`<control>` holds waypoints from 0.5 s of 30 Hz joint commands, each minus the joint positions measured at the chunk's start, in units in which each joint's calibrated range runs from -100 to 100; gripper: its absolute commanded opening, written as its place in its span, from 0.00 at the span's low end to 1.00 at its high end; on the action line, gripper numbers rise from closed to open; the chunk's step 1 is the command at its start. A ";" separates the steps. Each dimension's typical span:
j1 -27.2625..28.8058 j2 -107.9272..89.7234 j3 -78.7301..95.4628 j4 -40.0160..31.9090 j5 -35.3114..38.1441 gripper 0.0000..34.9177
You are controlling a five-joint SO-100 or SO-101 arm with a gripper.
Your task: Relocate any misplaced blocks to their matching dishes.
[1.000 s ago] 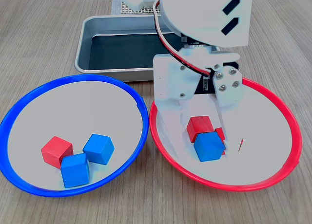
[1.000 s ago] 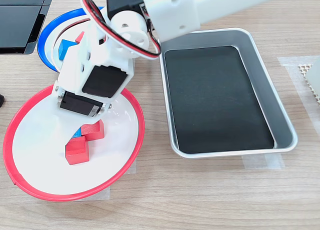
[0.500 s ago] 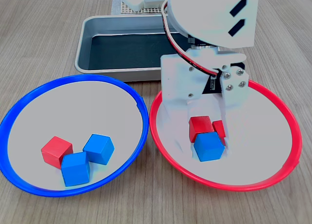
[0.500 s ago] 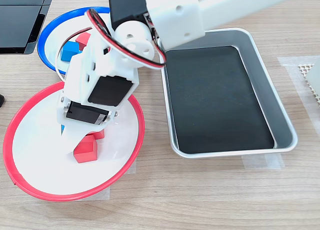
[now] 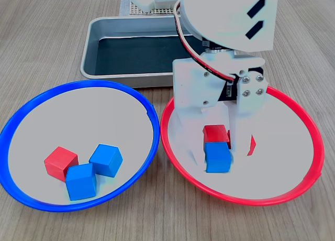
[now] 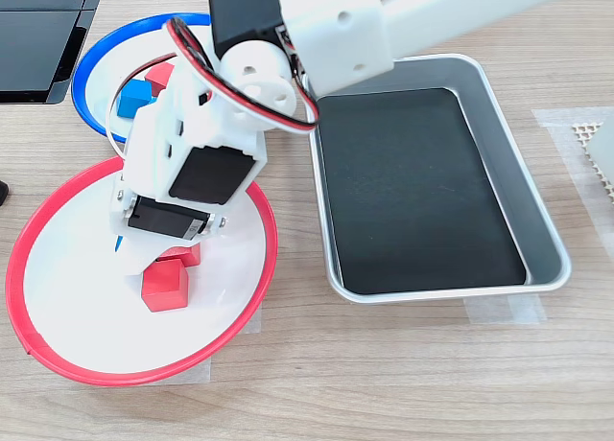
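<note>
First exterior view: tool (image 5: 220,149) down in red-rimmed plate (image 5: 298,184), fingers set either side of blue cube (image 5: 217,156), near-closed on it. Firm grip or mere contact: cannot tell. Red cube (image 5: 215,133) touching blue cube's far side; second red cube (image 5: 250,144) just beside outer finger. Second exterior view: blue cube almost wholly hidden under tool.

Step in hand, judged: grasp of misplaced blue cube. Advised: square closure on opposite faces, no snagging of adjoining red cube, straight lift clear of rim before travel.

Blue-rimmed plate (image 5: 31,111): two blue cubes (image 5: 106,160), (image 5: 80,182), one misplaced red cube (image 5: 60,163). Grey metal tray (image 5: 90,56) behind, on wooden bench (image 5: 42,36).
</note>
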 commanded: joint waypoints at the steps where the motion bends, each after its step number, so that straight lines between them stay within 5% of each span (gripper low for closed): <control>1: -0.45 -3.44 -0.63 0.60 -0.54 0.01; 15: -0.07 -13.50 1.01 5.72 -4.05 0.01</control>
